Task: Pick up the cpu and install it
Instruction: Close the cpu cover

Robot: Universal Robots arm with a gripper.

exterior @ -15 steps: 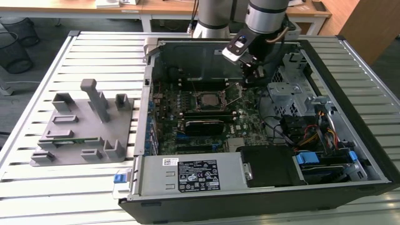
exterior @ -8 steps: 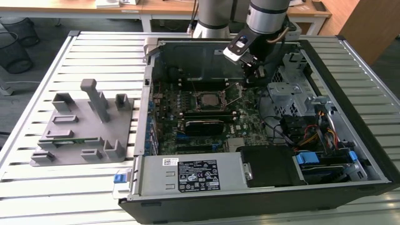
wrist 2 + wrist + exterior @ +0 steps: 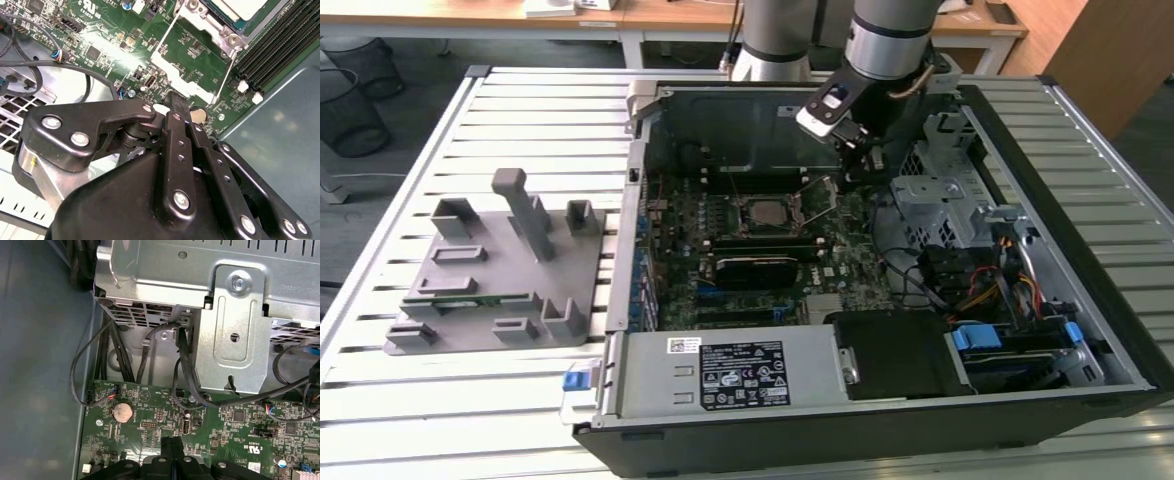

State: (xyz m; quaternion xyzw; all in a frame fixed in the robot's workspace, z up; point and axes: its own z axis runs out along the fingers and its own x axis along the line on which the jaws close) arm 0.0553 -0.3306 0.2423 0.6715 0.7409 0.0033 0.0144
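The cpu (image 3: 767, 211) sits in the motherboard (image 3: 670, 225) socket inside the open case (image 3: 1067, 250). The end effector (image 3: 861, 170), fingers pressed together and empty, hangs near it toward the exterior view's right.

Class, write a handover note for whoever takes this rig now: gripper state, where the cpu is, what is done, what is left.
Gripper: shut, holding nothing, low over the green motherboard beside the metal-framed socket.
Small square silver-topped cpu: seated in that socket.
Done: pickup and placing.
Left: socket looks unlatched; closing it seems outstanding.
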